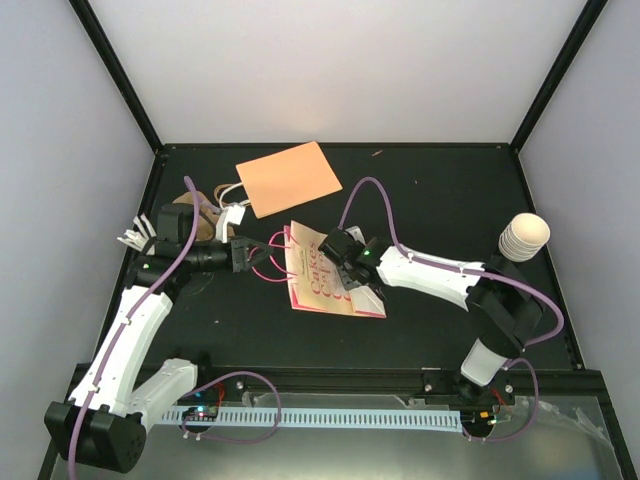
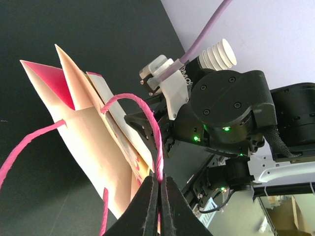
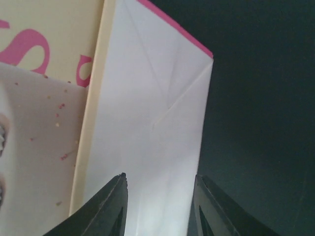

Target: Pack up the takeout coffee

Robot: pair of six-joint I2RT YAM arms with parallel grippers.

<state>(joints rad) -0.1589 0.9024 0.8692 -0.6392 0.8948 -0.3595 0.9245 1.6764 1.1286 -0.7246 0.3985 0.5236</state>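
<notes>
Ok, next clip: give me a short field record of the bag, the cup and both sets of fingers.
bag: lying on its side, centre, mouth toward the left arm
left fingers: shut on one pink handle
right fingers: apart, straddling the bag's white side fold
cup: far right, outside the bag, untouched
packing: not yet done

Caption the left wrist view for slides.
Left gripper shut on the pink cord handle of the cream paper bag; cream-white ribbed paper cup beyond the right arm.
</notes>
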